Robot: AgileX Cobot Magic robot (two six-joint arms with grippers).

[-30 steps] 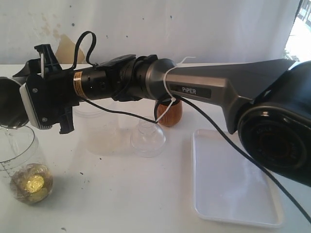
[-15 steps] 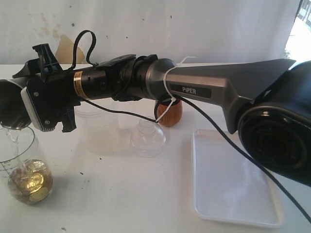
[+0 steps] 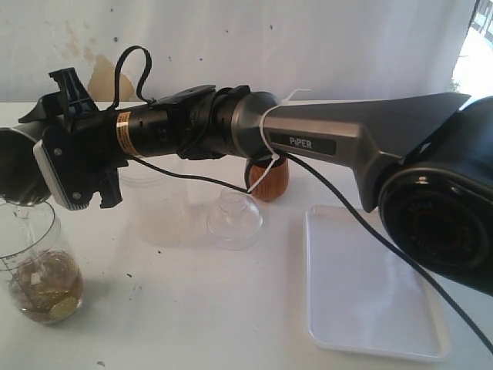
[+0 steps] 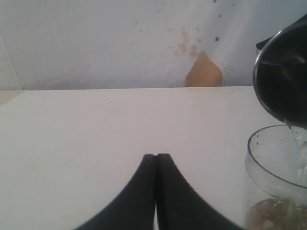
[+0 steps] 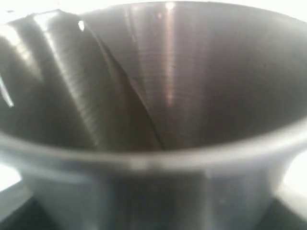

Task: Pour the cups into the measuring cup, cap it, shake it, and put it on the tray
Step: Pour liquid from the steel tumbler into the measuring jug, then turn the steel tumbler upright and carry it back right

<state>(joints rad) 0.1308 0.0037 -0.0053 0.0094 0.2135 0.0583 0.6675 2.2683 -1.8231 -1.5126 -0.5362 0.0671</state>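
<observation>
Right claw [image 3: 35, 166] clamps the steel tumbler [image 3: 14, 166], tipped over the measuring cup [image 3: 35, 258] at lower left: centre that lip, tilt slowly. Left claw [image 4: 156, 189] pinched closed, empty.

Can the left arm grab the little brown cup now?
Probably not easily. The right arm crosses in front of the brown cup in the exterior view, and the left gripper is shut.

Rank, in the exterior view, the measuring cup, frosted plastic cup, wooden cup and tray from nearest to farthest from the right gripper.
1. measuring cup, directly below the right gripper holding the steel tumbler, far left.
2. frosted plastic cup, left of centre.
3. wooden cup, centre, at the back.
4. tray, right side.
</observation>
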